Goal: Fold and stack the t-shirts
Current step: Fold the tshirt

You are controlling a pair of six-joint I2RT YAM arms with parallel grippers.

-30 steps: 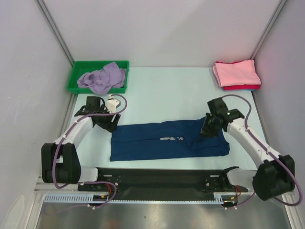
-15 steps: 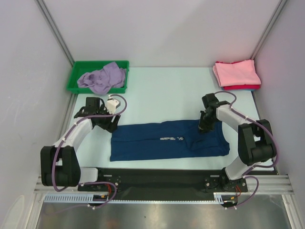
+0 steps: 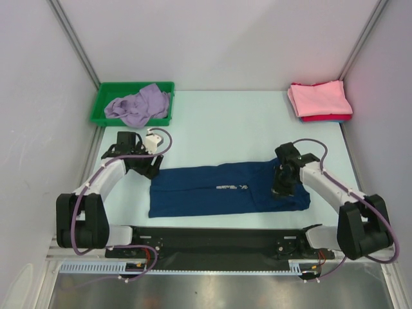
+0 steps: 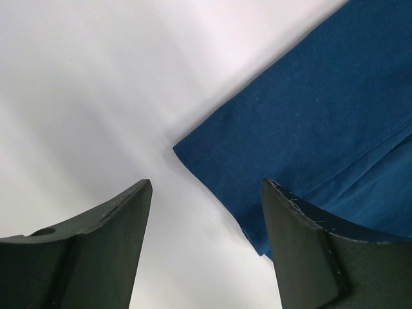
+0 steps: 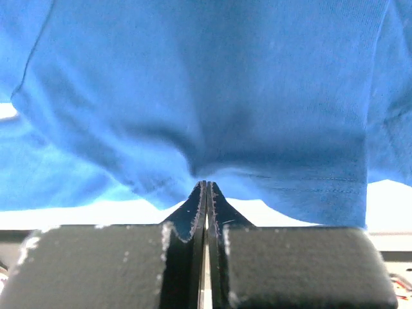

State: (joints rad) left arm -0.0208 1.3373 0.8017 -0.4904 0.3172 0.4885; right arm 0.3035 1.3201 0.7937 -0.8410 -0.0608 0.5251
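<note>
Navy tee (image 3: 219, 190) lay folded into a long band on the desk (image 3: 219, 122), near the front, between the arms. Right tool (image 3: 281, 190) was shut but empty over the navy tee near its right end; in the wrist view the cloth lay beneath the closed tips (image 5: 206, 187). Left tool (image 4: 206, 187) was released, jaws wide, hovering over the tee's left corner (image 4: 193, 151) and gripping nothing. Risks: a thin pinch could slip on a lift. It might catch only the top layer, which would peel the fold open. If only one end were held, a pull would likely drag or skew the band. Green bin (image 3: 100, 109) at far left held a crumpled lavender tee (image 3: 138, 103). Pink stack (image 3: 318, 100) sat at the far right corner, not in any container.
</note>
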